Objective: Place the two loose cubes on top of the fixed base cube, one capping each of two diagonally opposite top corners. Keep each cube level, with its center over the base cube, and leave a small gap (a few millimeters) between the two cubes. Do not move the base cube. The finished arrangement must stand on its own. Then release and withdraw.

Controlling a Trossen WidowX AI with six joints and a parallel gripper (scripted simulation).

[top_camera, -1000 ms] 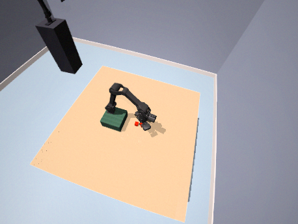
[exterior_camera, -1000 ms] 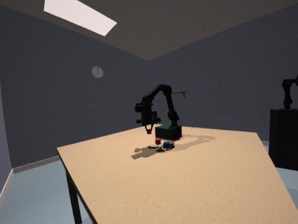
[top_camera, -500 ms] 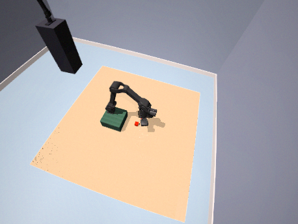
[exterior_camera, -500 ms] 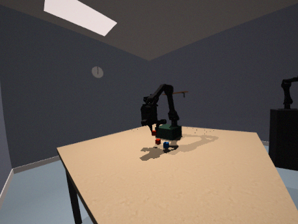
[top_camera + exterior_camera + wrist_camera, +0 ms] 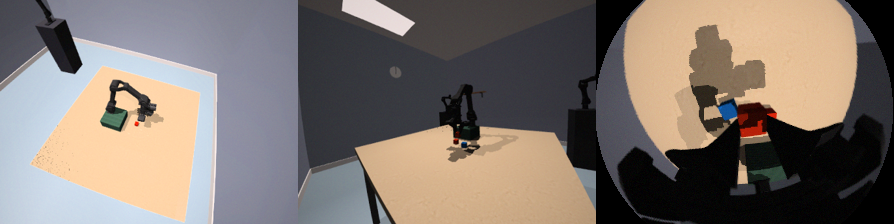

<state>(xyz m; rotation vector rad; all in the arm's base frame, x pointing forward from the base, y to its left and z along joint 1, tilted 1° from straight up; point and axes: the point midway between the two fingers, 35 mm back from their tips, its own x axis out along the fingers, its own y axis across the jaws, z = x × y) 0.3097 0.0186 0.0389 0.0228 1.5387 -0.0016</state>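
Observation:
A red cube (image 5: 457,134) (image 5: 751,121) is held between the fingertips of my gripper (image 5: 752,119) (image 5: 457,131), which is shut on it above the table. In the top view the fingers hide the held cube. The other red cube (image 5: 136,124) (image 5: 455,141) rests on the table, and a small part of it shows behind the held cube in the wrist view. A blue cube (image 5: 464,144) (image 5: 728,109) stands on the table near that red cube, with a gap between them. It is hidden in the top view. No cube rests on the blue cube.
A green block (image 5: 114,119) (image 5: 471,133) stands under the arm's base, close to the cubes. The arm's shadow (image 5: 455,154) (image 5: 712,57) falls across the table around the cubes. The table (image 5: 130,169) (image 5: 480,189) ends at straight edges.

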